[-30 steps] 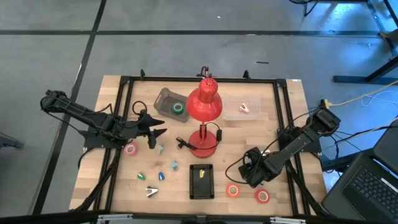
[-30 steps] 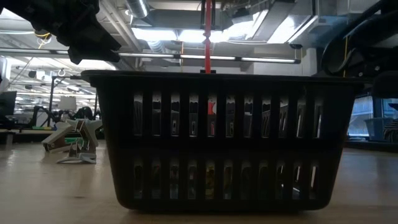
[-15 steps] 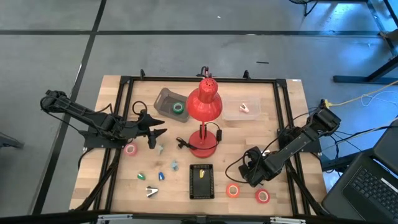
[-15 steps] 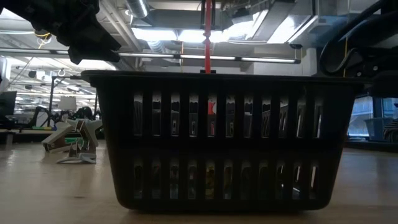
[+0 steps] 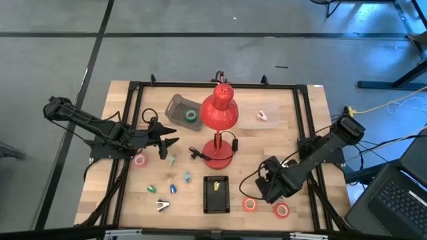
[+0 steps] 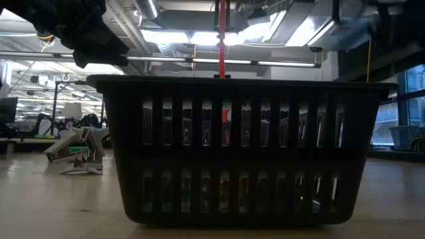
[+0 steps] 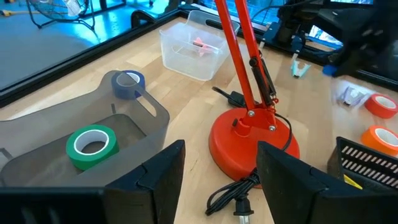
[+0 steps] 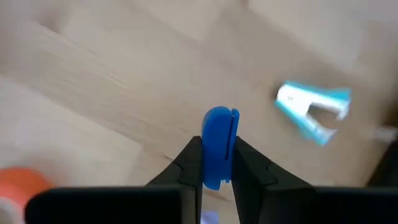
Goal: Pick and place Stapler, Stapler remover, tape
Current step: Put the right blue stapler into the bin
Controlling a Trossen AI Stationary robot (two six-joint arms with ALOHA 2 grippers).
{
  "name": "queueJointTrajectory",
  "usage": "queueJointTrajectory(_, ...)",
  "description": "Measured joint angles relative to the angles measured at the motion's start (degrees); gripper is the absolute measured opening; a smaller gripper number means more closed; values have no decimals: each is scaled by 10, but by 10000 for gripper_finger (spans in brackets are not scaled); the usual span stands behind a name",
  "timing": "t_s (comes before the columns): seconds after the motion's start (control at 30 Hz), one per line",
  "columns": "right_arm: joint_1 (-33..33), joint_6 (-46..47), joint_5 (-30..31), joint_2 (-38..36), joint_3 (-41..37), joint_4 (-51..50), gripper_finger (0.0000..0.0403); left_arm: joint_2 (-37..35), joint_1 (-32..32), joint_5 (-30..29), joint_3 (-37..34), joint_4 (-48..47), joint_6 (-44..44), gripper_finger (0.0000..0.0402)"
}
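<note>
Clamps a small blue item (image 8: pixel 217 127) edge-on in the nearly closed right gripper (image 8: pixel 217 155) over the table (image 8: pixel 93 74), teal staple remover (image 8: pixel 314 115) lying nearby, left gripper (image 7: pixel 217 180) open, empty; risks slipping from so thin a pinch

Lamp at centre, containers behind it.
The red desk lamp (image 5: pixel 218 130) stands mid-table (black slotted basket (image 5: pixel 215 194) in front); grey bin (image 5: pixel 175 110) and clear box (image 5: pixel 261 117) flank its rear.

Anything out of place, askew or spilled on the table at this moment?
No, the staple remover near the front edge on the left arm's side lies open in a V, as it normally does. The red lamp stands upright and nothing is spilled. The right gripper is shut on a small blue piece.
</note>
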Motion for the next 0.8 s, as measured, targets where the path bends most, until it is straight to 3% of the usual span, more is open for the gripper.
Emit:
queueJointTrajectory(0.13,-6,-39,62,-1,73,-19,51,0,0,-9,0,0,0,191)
queueJointTrajectory(0.33,-33,-153,100,-1,146,12,51,0,0,-10,0,0,0,189)
queueJointTrajectory(0.53,-78,-301,102,-1,166,99,51,0,0,-10,0,0,-1,190)
queueJointTrajectory(0.8,-139,-456,52,-1,166,254,51,0,0,-9,0,0,-1,191)
